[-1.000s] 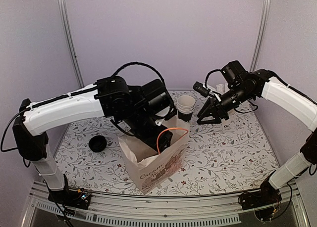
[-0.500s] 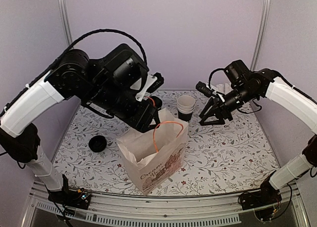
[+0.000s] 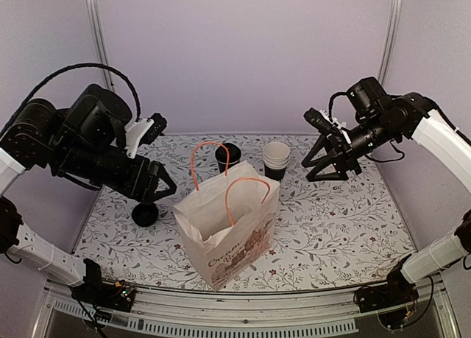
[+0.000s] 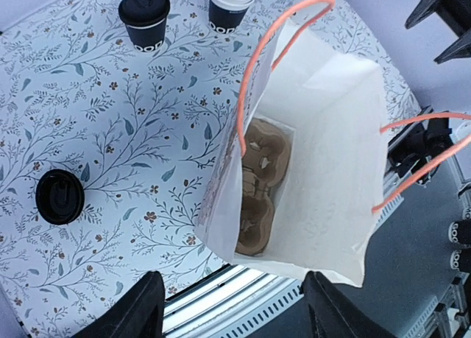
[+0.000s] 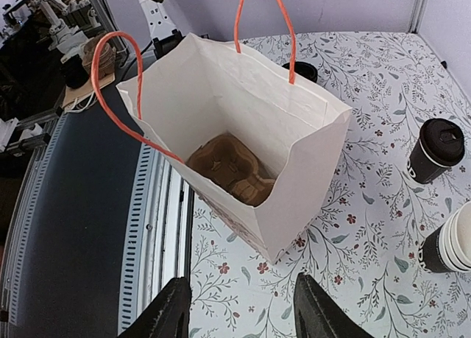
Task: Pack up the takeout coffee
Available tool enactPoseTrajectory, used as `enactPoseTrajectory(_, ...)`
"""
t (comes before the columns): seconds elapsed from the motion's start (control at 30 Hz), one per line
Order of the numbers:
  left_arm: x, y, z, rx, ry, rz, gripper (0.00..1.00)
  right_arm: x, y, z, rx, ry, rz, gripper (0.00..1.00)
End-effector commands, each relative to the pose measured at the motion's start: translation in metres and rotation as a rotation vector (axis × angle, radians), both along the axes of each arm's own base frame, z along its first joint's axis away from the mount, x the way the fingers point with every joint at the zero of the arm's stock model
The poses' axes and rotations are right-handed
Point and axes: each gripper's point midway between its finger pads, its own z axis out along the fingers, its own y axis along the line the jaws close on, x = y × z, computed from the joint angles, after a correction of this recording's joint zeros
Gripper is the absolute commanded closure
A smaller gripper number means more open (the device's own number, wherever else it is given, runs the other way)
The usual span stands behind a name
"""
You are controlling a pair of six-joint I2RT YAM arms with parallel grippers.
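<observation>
**A:** What do the wrist views add to the overhead one?

**B:** The inside of the bag [image 3: 229,238]; both look down into it and show a brown cardboard carrier [image 4: 259,185] lying on the bottom; from overhead only the white inner wall shows.

**A:** And the coffee?

**B:** The coffee cup [image 3: 227,157] stands upright on the table [image 3: 331,227], black lid on, behind the bag and just left of the stack of cups [image 3: 276,160], touching neither; from overhead an orange handle [image 4: 240,117] crosses in front of it; the left wrist view shows patterned cloth between cup and bag.

**A:** Edges, room to move?

**B:** The bag stands near the table's front edge, mouth wide, both handles up; a loose lid [image 3: 145,214] lies on the cloth to its left, well apart; bare cloth stretches to the bag's right.

**A:** The grippers?

**B:** The left gripper [image 4: 232,279] hangs over the table's left side, fingers spread, holding nothing; the right gripper [image 5: 243,286] hangs high on the right, beyond the stack, fingers also apart, touching nothing.
</observation>
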Motion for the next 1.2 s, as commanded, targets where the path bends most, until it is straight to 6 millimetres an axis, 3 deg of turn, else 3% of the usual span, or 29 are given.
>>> enactPoseTrajectory(0.0,0.022,-0.030,-0.019,0.007,-0.016,-0.029,0.33,0.003,0.004,-0.008,0.004,-0.005,0.017,0.50)
enactPoseTrajectory(0.23,0.067,-0.042,-0.050,0.109,-0.010,-0.032,0.39,0.019,-0.003,-0.036,-0.072,-0.030,-0.064,0.50)
enactPoseTrajectory(0.3,0.075,-0.044,-0.057,0.133,-0.003,-0.047,0.50,0.031,-0.014,-0.039,-0.080,-0.058,-0.127,0.51)
enactPoseTrajectory(0.37,0.081,-0.044,-0.060,0.159,-0.009,-0.054,0.68,0.041,-0.029,-0.033,-0.049,-0.068,-0.190,0.51)
enactPoseTrajectory(0.47,0.081,-0.048,-0.059,0.162,-0.026,-0.111,0.78,0.052,-0.050,-0.030,-0.007,-0.055,-0.259,0.51)
enactPoseTrajectory(0.6,0.084,-0.049,-0.060,0.200,-0.046,-0.162,1.00,0.061,-0.068,-0.046,0.010,-0.044,-0.331,0.52)
enactPoseTrajectory(0.73,0.099,-0.038,-0.051,0.282,-0.129,-0.136,1.00,0.075,-0.087,-0.057,0.048,-0.029,-0.409,0.52)
enactPoseTrajectory(0.87,0.118,-0.025,-0.022,0.348,-0.267,-0.068,1.00,0.087,-0.104,-0.069,0.077,-0.019,-0.478,0.53)
enactPoseTrajectory(0.97,0.120,-0.023,-0.007,0.378,-0.345,-0.078,1.00,0.086,-0.110,-0.078,0.100,-0.008,-0.499,0.52)
enactPoseTrajectory(1.03,0.119,-0.027,-0.012,0.441,-0.392,-0.106,1.00,0.080,-0.112,-0.082,0.123,0.000,-0.495,0.52)
enactPoseTrajectory(1.17,0.115,-0.035,-0.041,0.605,-0.467,-0.128,1.00,0.068,-0.113,-0.089,0.147,-0.008,-0.489,0.51)
